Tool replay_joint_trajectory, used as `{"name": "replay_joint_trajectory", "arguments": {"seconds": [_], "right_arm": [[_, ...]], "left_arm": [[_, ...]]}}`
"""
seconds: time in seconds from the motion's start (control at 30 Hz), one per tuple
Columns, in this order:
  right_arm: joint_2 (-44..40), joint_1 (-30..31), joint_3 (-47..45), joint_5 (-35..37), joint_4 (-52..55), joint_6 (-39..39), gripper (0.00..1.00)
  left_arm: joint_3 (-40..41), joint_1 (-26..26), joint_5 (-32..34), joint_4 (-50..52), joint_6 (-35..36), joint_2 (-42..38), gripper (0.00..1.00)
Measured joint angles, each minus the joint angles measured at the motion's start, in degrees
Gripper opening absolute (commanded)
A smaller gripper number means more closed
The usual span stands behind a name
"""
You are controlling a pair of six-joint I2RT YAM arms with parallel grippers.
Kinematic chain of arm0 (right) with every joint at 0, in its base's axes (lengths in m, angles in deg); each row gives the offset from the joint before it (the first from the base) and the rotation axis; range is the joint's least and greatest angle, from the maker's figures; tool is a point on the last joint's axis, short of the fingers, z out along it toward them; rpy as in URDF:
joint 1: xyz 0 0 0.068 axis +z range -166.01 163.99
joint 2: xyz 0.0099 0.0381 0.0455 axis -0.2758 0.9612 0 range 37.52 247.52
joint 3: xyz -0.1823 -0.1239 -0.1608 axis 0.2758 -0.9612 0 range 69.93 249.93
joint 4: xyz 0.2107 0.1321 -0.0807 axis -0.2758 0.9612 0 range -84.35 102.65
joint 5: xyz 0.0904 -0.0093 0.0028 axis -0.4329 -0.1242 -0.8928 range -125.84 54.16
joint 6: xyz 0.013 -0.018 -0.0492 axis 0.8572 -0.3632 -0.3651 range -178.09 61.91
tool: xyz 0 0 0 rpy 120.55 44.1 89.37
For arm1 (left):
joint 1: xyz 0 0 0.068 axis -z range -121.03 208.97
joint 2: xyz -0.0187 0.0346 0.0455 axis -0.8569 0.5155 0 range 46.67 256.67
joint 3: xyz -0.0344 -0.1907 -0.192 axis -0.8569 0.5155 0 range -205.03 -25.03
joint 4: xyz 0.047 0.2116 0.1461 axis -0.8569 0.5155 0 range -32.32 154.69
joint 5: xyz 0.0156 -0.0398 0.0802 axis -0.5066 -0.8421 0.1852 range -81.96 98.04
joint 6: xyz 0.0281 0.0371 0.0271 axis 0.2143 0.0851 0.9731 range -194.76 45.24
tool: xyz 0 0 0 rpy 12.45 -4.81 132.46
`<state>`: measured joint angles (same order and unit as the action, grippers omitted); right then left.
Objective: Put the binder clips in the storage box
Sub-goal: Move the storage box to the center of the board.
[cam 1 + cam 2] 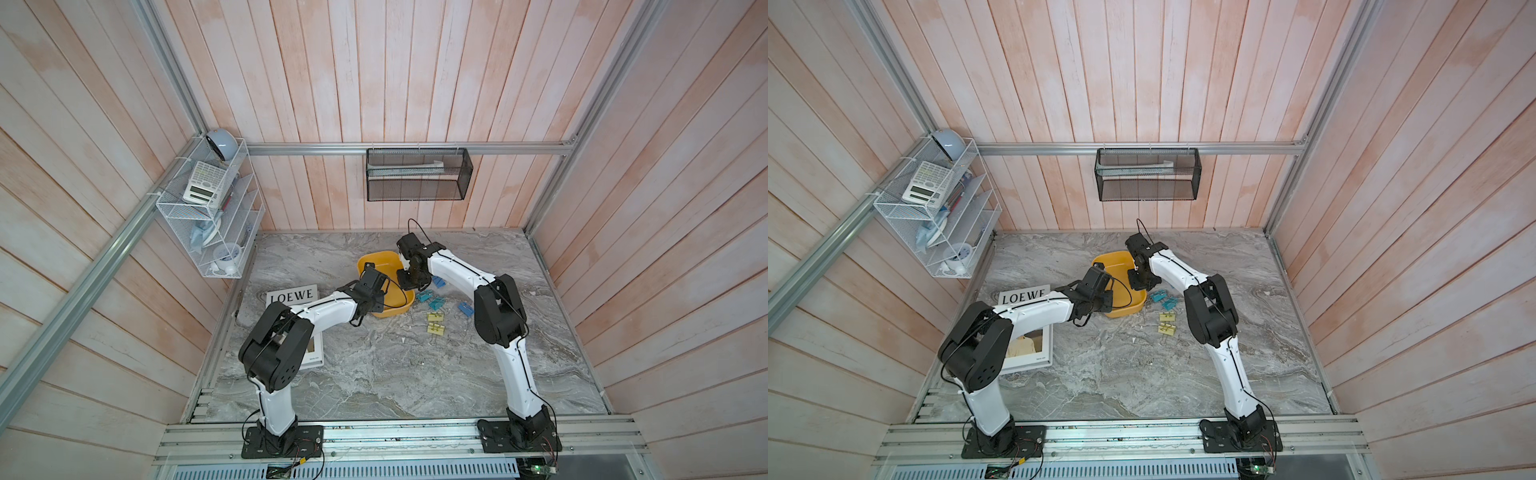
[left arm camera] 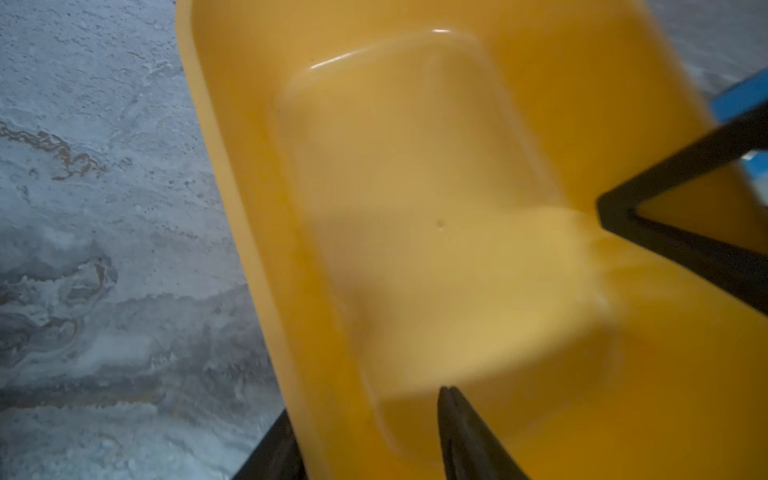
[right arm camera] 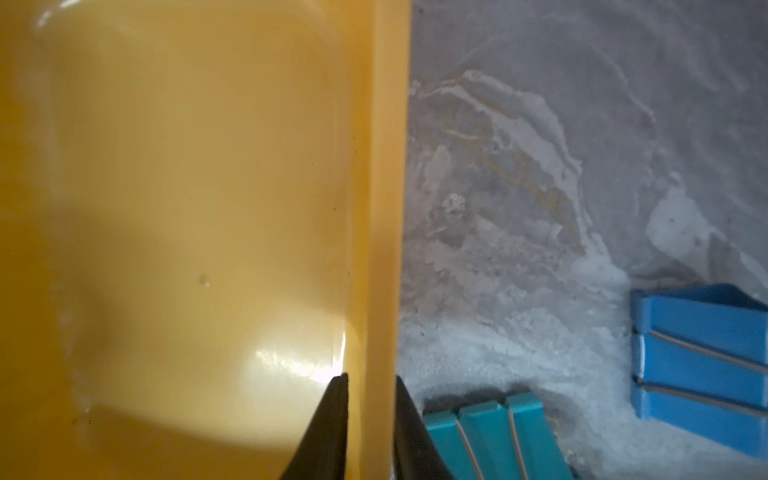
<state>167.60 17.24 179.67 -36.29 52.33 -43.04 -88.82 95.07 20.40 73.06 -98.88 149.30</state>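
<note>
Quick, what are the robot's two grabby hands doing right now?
Left gripper: open, straddling the storage box wall.
Right gripper: partly open, straddling the storage box rim.

Left arm (image 1: 320, 309) reaches in from table's near edge, elbow raised, wrist pitched down. Left gripper (image 2: 365, 415) has jaws apart, straddling storage box (image 2: 257, 166) wall. Right arm (image 1: 457, 266) bent likewise. Right gripper (image 3: 370, 382) straddles storage box rim.
</note>
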Motion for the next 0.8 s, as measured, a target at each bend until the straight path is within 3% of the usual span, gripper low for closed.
{"name": "replay_joint_trajectory", "arguments": {"seconds": [0.23,0.4,0.5,0.8], "right_arm": [[-10.43,1.86,-11.26,-2.51,0.24,-3.37,0.22],[-13.05,2.71,-15.06,-4.13,-0.17,-4.66,0.21],[-13.09,2.82,-16.72,-4.42,-0.31,-5.55,0.17],[-13.2,4.37,-17.62,-3.23,1.09,-10.82,0.17]], "left_arm": [[12.41,7.58,0.39,-2.58,-8.17,-10.23,0.53],[18.93,12.15,1.27,-4.66,-13.73,-15.8,0.53],[20.22,14.69,1.42,-4.7,-16.28,-17.79,0.53],[20.31,23.61,3.8,-3.56,-23.78,-18.4,0.53]]}}
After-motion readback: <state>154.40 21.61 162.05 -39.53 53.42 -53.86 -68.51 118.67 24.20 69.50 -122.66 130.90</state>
